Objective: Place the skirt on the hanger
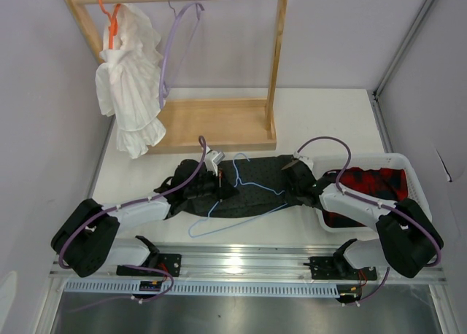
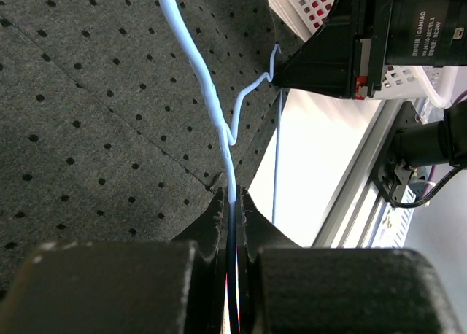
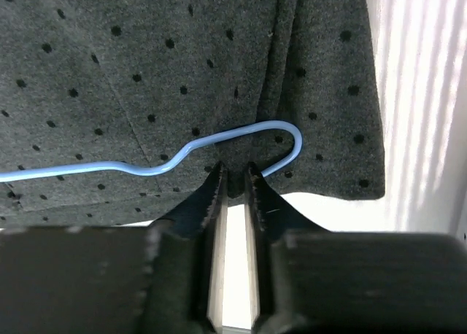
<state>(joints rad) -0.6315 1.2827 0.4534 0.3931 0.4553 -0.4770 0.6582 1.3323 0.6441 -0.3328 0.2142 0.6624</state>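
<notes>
- Fitting hanger [image 2: 211, 101] to skirt [image 1: 263, 170]: judged an early step, since the wire lies on top of the cloth, not inside it
- Location: skirt flat on table [image 1: 328, 122] between the two arms; hanger across it, one rounded shoulder at the cloth's edge
- Left gripper [image 2: 232, 203]: clamped on the wire, just below where it forks
- Right gripper [image 3: 235, 177]: jaws drawn close with a thin gap, tips at the skirt's edge just under the shoulder bend; cannot tell whether cloth is caught
- Next move, judged: pinch a single layer at that edge and lift it so the wire can slide beneath, with the left side steadying the wire
- Skirt: charcoal, felt-like surface, small dots, faint seam lines, a soft fold at the edge
- Hanger: thin pale-blue wire, smooth, triangular, bends rounded
</notes>
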